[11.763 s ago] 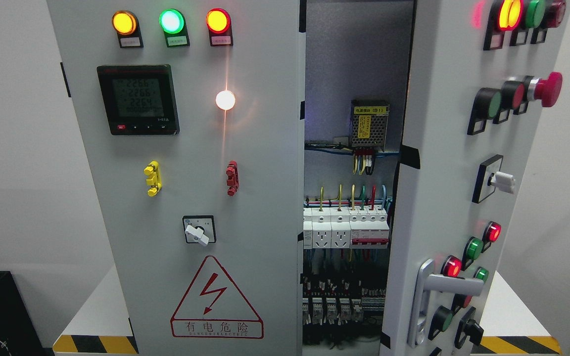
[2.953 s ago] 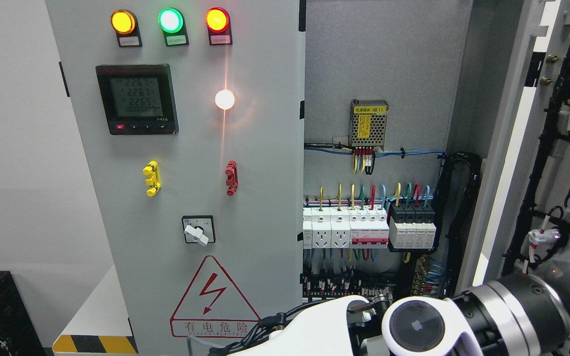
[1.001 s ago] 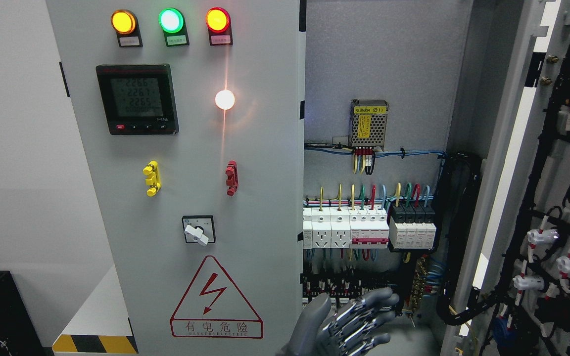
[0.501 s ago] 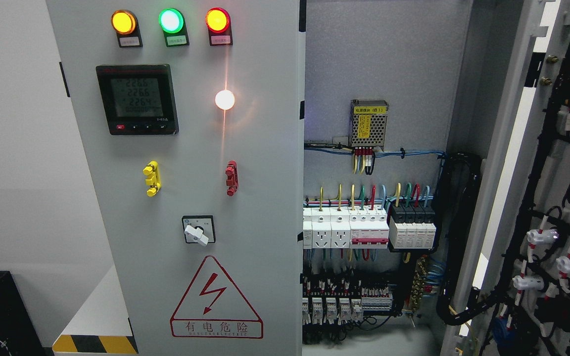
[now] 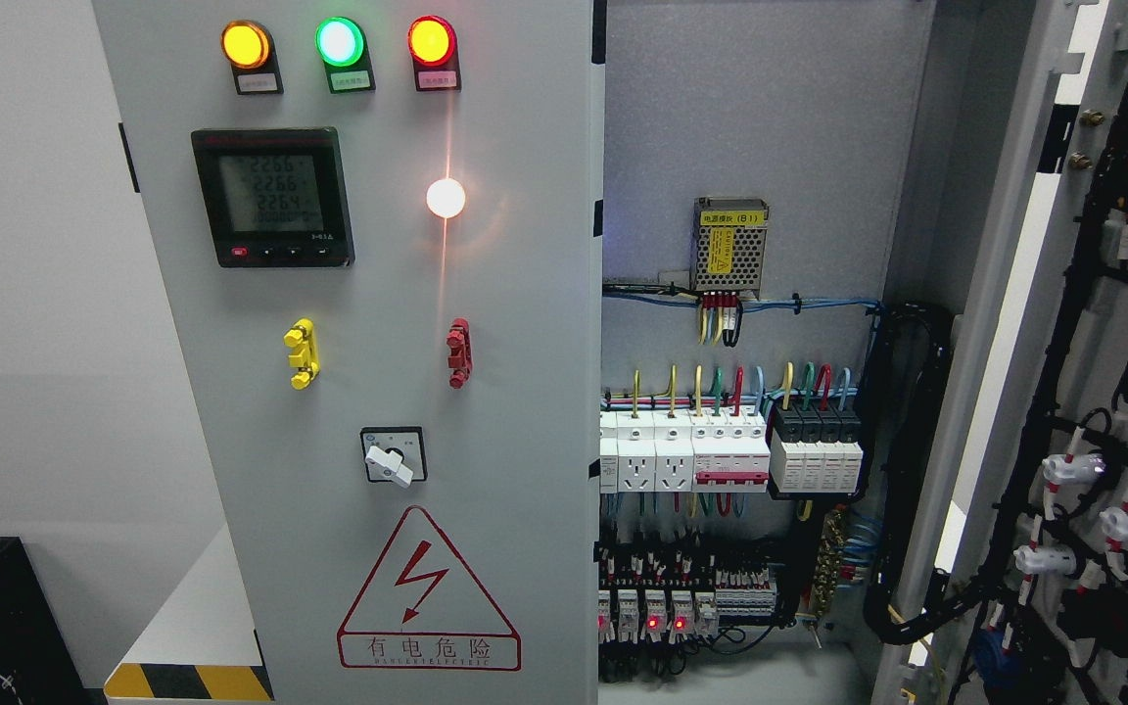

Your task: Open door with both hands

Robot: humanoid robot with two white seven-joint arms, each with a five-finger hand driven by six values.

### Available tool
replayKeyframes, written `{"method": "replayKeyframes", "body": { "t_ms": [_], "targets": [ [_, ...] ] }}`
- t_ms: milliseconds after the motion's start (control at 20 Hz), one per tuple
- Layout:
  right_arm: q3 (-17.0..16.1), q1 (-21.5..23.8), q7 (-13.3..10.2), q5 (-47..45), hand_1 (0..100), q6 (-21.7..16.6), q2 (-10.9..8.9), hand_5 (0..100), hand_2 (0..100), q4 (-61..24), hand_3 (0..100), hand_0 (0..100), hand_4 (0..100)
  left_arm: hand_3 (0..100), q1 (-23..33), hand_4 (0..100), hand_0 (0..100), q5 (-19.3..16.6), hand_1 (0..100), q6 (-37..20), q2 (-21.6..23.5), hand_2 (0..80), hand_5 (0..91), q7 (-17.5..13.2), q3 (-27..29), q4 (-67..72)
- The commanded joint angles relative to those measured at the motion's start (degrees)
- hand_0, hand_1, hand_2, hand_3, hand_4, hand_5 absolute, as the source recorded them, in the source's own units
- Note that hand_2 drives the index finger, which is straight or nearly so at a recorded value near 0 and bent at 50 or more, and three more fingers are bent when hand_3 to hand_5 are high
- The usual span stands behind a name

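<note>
A grey electrical cabinet (image 5: 378, 323) fills the head view. Neither robot hand is in the picture, so how open they are cannot be told.

The right door (image 5: 1103, 343) stands swung wide open at the right edge, showing its inner face with black wiring and white connector backs. The left door (image 5: 368, 587) is shut. It carries three lit lamps at the top: amber (image 5: 246, 44), green (image 5: 340, 41) and red (image 5: 432, 40). Below them are a black meter (image 5: 273, 197) with a digital display, a bright white lamp (image 5: 446, 198), a yellow clip (image 5: 302, 353), a red clip (image 5: 459, 352), a rotary switch (image 5: 393, 455) and a red lightning warning triangle (image 5: 429, 590).

Inside the open half are a perforated power supply (image 5: 731, 245), a row of white and black breakers (image 5: 730, 450) with coloured wires, and relays (image 5: 662, 612) below with small red lights.
</note>
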Motion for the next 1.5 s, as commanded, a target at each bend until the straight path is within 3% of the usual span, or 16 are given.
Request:
{"method": "replayKeyframes", "body": {
  "t_ms": [0, 150, 250, 450, 601, 751, 851, 1051, 1151, 1452],
  "targets": [
    [0.0, 0.0, 0.0, 0.0, 0, 0.0, -0.01, 0, 0, 0.0, 0, 19, 0, 0, 3.4, 0, 0, 0.0, 0, 0.0, -10.5, 0.0, 0.0, -0.5, 10.9, 35.7],
    [0.0, 0.0, 0.0, 0.0, 0, 0.0, -0.01, 0, 0, 0.0, 0, 19, 0, 0, 3.0, 0, 0, -0.2, 0, 0.2, -15.3, 0.0, 0.0, -0.6, 12.0, 46.7],
    [0.0, 0.0, 0.0, 0.0, 0, 0.0, -0.01, 0, 0, 0.0, 0, 19, 0, 0, 2.9, 0, 0, -2.1, 0, 0.2, -17.2, 0.0, 0.0, -0.6, 11.9, 51.8],
    [0.0, 0.0, 0.0, 0.0, 0, 0.0, -0.01, 0, 0, 0.0, 0, 19, 0, 0, 2.9, 0, 0, -14.5, 0, 0.0, -20.8, 0.0, 0.0, -0.6, 12.8, 61.7],
    [0.0, 0.0, 0.0, 0.0, 0, 0.0, -0.01, 0, 0, 0.0, 0, 19, 0, 0, 2.9, 0, 0, -21.4, 0, -0.1, -23.8, 0.0, 0.0, -0.6, 17.1, 70.7],
    [0.1, 0.1, 0.0, -0.1, 0, 0.0, 0.08, 0, 0, -0.1, 0, 19, 0, 0, 2.8, 0, 0, -29.9, 0, -0.2, -27.3, 0.0, 0.0, -0.7, 23.7, 76.5],
    [0.1, 0.1, 0.0, 0.0, 0, 0.0, 0.08, 0, 0, -1.1, 0, 19, 0, 0, 2.8, 0, 0, -37.9, 0, 0.0, -27.7, 0.0, 0.0, -0.7, 29.5, 76.7],
    [0.5, 0.9, 0.0, -0.1, 0, -0.1, -0.27, 0, 0, -10.3, 0, 19, 0, 0, 2.8, 0, 0, -51.7, 0, 0.2, -28.8, 0.0, 0.0, -0.7, 40.8, 78.1],
    [0.1, 4.0, 0.0, 0.0, 0, -0.1, -0.80, 0, 0, -19.1, 0, 19, 0, 0, 2.2, 0, 0, -54.2, 0, 0.2, -29.0, 0.0, 0.0, -0.6, 43.0, 80.3],
    [0.6, 11.1, 0.0, 0.0, 0, -0.1, -2.29, 0, 0, -42.2, 0, 19, 0, 0, -1.0, 0, 0, -54.4, 0, 0.9, -29.5, 0.0, 0.0, -0.5, 46.7, 84.9]
  ]
}}
